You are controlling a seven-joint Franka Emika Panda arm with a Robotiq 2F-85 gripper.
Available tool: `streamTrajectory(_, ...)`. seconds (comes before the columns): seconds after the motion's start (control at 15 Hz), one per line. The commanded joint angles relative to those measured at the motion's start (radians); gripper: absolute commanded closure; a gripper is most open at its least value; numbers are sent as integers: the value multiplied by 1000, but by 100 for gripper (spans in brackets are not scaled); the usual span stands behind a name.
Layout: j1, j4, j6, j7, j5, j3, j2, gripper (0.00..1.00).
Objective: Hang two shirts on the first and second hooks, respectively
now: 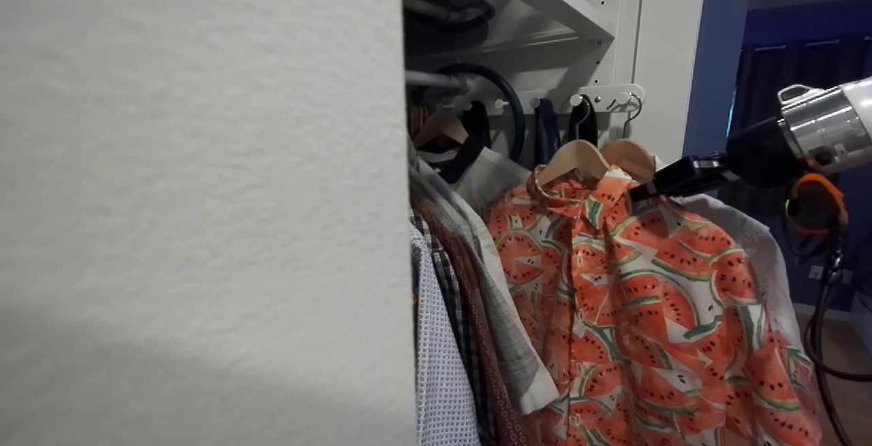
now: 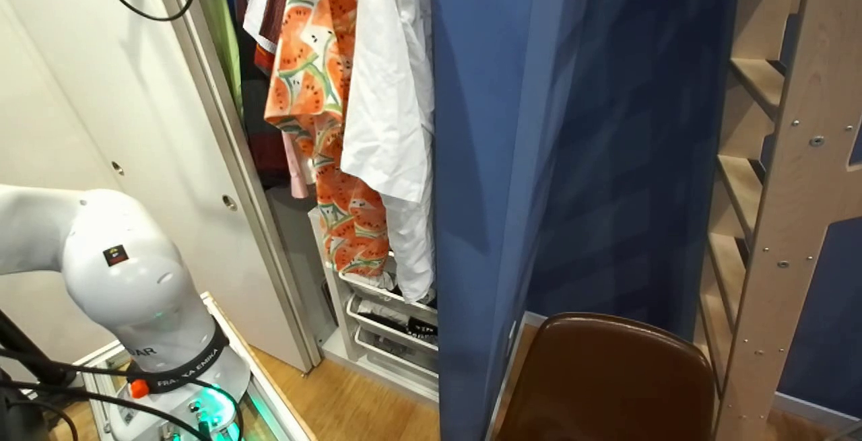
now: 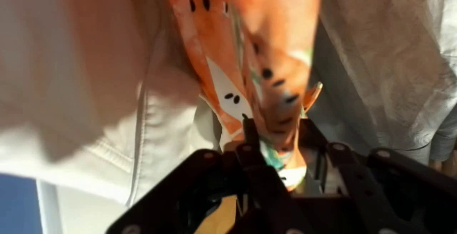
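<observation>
Two shirts (image 1: 667, 282) hang from two hooks (image 1: 575, 100), one pincer (image 3: 278, 127) parted partway around loose orange cloth (image 3: 271, 59).

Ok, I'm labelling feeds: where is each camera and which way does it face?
Wrist view: behind the visible claw, facing the watermelon shirt.
In an exterior view: beside a pale wall, facing a hook rail; wrist and claw show.
In an exterior view: raised, facing down past the white arm to a blue wall; claw unseen.
Shared by both exterior views: watermelon shirt, white shirt.
</observation>
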Motion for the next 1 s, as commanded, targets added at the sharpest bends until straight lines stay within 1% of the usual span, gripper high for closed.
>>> streamTrajectory(0.0, -39, 39, -85, 30, -60, 27, -69, 33)
streamTrajectory(0.27, -31, 90, -199, -7, -110, 44, -142, 5)
streamTrajectory(0.33, -31, 102, -232, -18, -127, 48, -159, 1)
streamTrajectory(0.67, -38, 166, -366, -57, -236, 88, -227, 0)
streamTrajectory(0.93, -38, 195, -422, -73, -302, 114, -262, 0)
